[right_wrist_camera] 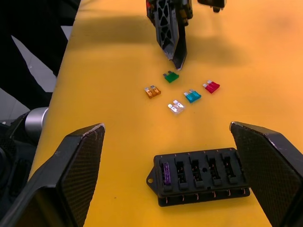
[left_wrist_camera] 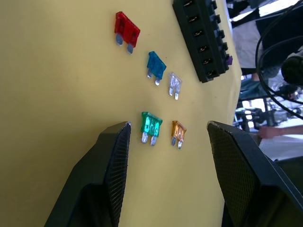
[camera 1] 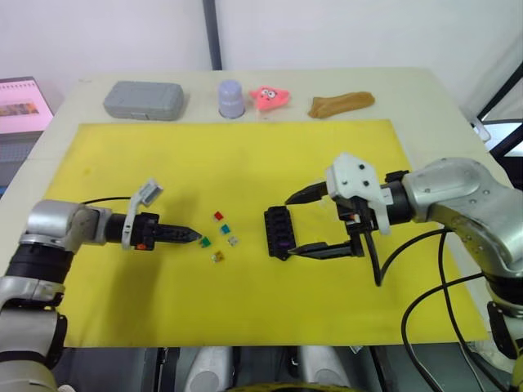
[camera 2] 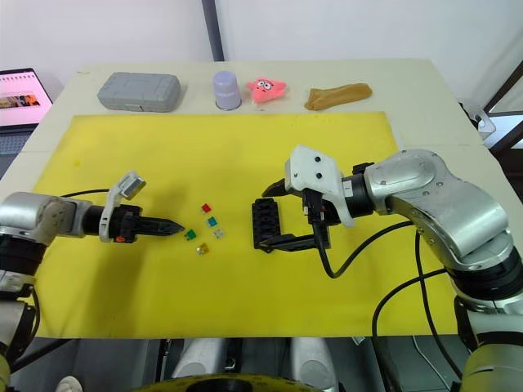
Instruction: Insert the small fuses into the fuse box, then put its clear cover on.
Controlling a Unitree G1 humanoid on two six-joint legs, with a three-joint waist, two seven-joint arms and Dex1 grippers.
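Note:
Five small fuses lie loose on the yellow mat [camera 1: 147, 310]: red [camera 1: 218, 216], teal [camera 1: 227, 228], pale grey [camera 1: 233, 240], green [camera 1: 205, 242] and amber [camera 1: 217, 257]. My left gripper [left_wrist_camera: 165, 125] is open and low over the mat. Its tips sit just left of the green fuse [left_wrist_camera: 151, 125] and amber fuse [left_wrist_camera: 178, 129]. The black fuse box [camera 1: 279, 232] lies right of the fuses, with a purple fuse [right_wrist_camera: 165, 174] in one end slot. My right gripper [camera 1: 292, 224] is wide open, one finger on each side of the box's ends. The clear cover lies on the mat right of the box, faintly visible.
Along the table's far edge stand a grey case [camera 1: 143, 100], a lavender cup [camera 1: 231, 98], a pink star toy [camera 1: 270, 97] and a brown lump [camera 1: 341, 103]. A laptop [camera 1: 23, 102] sits off the table's left. Black cables [camera 1: 425, 245] hang from my right arm.

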